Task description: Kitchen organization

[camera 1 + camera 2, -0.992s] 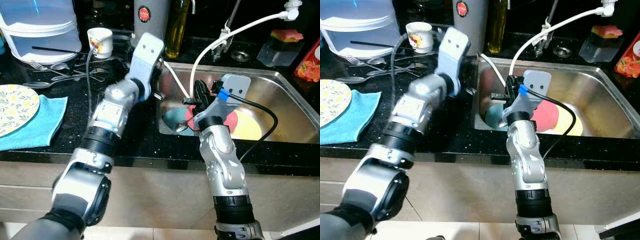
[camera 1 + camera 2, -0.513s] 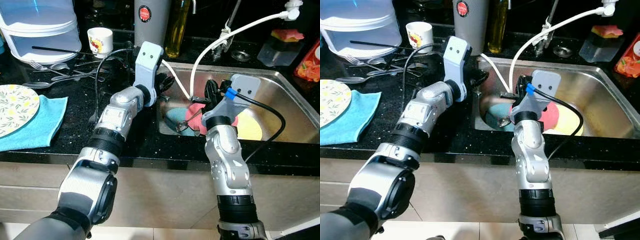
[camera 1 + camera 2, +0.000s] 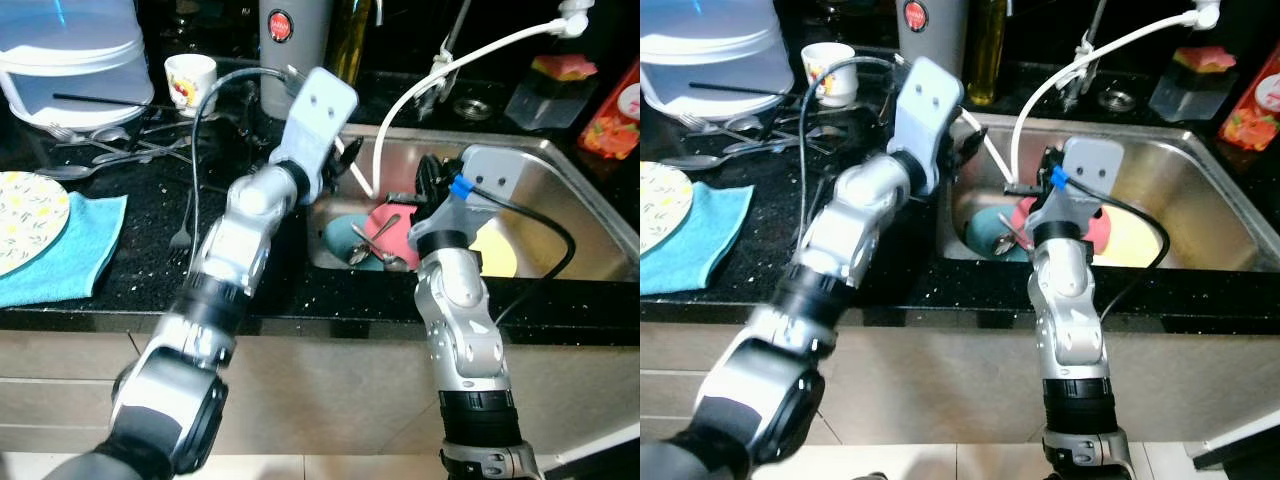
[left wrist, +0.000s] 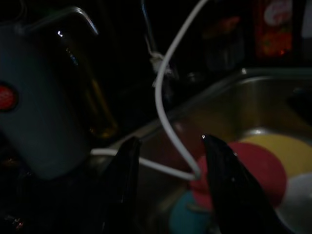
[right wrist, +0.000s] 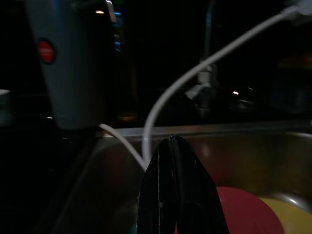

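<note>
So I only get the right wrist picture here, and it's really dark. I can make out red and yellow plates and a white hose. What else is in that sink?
Observer: A teal plate lies at the sink's left end, partly under the red plate.
Operator: Any cutlery in there?
Observer: Yes, a spoon rests across the teal and red plates.
Operator: And the other arm, where is it?
Observer: The left gripper hovers over the sink's left rim, fingers apart, holding nothing.
Operator: Anything left on the counter?
Observer: Several forks and spoons lie left of the sink, beside a small patterned cup.
</note>
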### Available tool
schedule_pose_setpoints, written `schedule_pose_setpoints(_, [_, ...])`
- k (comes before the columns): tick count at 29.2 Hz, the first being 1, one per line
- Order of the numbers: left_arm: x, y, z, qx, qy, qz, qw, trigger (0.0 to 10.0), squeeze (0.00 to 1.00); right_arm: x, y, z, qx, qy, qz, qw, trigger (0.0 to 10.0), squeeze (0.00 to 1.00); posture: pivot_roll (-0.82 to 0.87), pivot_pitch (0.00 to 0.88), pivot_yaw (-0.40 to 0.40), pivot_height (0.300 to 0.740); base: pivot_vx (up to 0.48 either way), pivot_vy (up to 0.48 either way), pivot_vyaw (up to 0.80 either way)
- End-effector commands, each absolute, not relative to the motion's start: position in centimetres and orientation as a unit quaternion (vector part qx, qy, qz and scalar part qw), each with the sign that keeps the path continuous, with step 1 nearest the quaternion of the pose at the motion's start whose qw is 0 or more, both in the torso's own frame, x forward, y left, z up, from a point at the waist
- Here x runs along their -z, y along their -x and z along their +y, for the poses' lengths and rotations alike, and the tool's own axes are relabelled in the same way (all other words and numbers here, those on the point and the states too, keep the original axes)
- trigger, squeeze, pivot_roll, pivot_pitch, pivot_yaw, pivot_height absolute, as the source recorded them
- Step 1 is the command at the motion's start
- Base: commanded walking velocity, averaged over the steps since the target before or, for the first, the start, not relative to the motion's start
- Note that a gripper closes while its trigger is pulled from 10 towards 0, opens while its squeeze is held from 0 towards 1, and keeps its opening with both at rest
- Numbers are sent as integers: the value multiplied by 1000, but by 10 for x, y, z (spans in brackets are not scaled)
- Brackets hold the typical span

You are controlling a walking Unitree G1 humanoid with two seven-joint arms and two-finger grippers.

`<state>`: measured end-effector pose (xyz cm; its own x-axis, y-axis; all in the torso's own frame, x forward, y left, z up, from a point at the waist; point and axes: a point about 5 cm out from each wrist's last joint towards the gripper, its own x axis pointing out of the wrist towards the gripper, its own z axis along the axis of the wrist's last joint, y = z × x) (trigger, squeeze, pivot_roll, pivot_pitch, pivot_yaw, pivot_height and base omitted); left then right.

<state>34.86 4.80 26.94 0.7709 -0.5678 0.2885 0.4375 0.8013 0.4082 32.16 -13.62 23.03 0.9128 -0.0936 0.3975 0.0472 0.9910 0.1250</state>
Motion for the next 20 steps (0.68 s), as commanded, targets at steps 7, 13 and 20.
schedule_pose_setpoints(7, [-265,-313,82,187,-156,-246,938,10000,0,-226,-315,-147,48,-43,-201,977,10000,0,267,99,-65,740,0,0,0])
schedule_pose_setpoints(13, [-276,-302,102,138,-160,-272,939,10000,0,-226,-316,-151,46,-37,-201,978,10000,0,258,98,-79,740,0,0,0])
schedule_pose_setpoints(20, [-272,-311,138,30,-159,-236,958,10000,0,-225,-315,-158,51,-28,-197,979,10000,0,250,93,-90,740,0,0,0])
